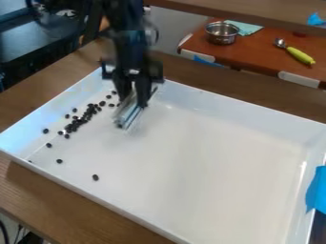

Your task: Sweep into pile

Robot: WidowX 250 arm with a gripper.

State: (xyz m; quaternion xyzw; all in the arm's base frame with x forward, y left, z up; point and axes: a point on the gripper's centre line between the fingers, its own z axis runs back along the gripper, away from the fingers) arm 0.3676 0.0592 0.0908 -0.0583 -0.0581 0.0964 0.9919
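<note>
The gripper hung over the far left part of the white tray, its fingers pinched on a pale, silvery sweeper that slanted down toward the tray floor. The dark beans lay in the tray along its left side as seen in the view, thickest in a slanting band, with a few near the sweeper and a looser scatter toward the near edge. Sweeping them together seemed well begun but unfinished. Good work here called for setting the sweeper's edge low and flat behind the outermost beans, then drawing it slowly toward the thick band, since light, round pieces would likely roll off under a fast stroke. The lone bean nearest the viewer probably needed its own short, inward push. Lifting clear between strokes would have spared the cluster, while pressing too hard risked twisting the sweeper in the grip.
</note>
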